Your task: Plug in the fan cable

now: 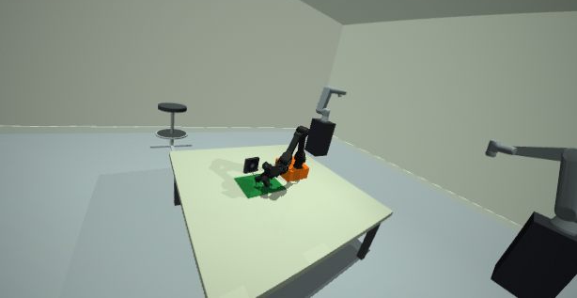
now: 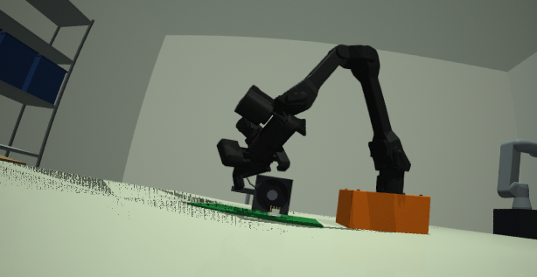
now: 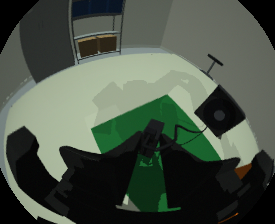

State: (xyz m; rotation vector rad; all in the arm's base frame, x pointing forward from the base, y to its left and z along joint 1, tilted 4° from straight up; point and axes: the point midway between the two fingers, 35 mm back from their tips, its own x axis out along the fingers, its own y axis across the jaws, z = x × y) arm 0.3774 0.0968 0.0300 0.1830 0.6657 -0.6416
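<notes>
The green board (image 1: 247,193) (image 2: 302,220) (image 3: 119,129) lies flat on the table. The black fan (image 1: 251,164) (image 2: 272,194) (image 3: 219,115) stands upright beside it. The small pale four-pin header (image 2: 269,213) rises from the board, in front of the fan in the exterior view; I cannot make it out in the wrist view. My gripper (image 2: 237,183) (image 3: 150,135) is tilted and shut on the dark cable plug (image 3: 154,127), low over the board and left of the header in the exterior view. The thin black cable (image 3: 190,131) runs from the plug to the fan. The fingers hide part of the plug.
The orange base block (image 1: 295,174) (image 2: 385,212) carries the arm beside the board. The fan and its cable are close to the gripper on one side. A stool (image 1: 172,108), a shelf rack (image 2: 57,106) and grey arms (image 1: 536,153) stand off the table.
</notes>
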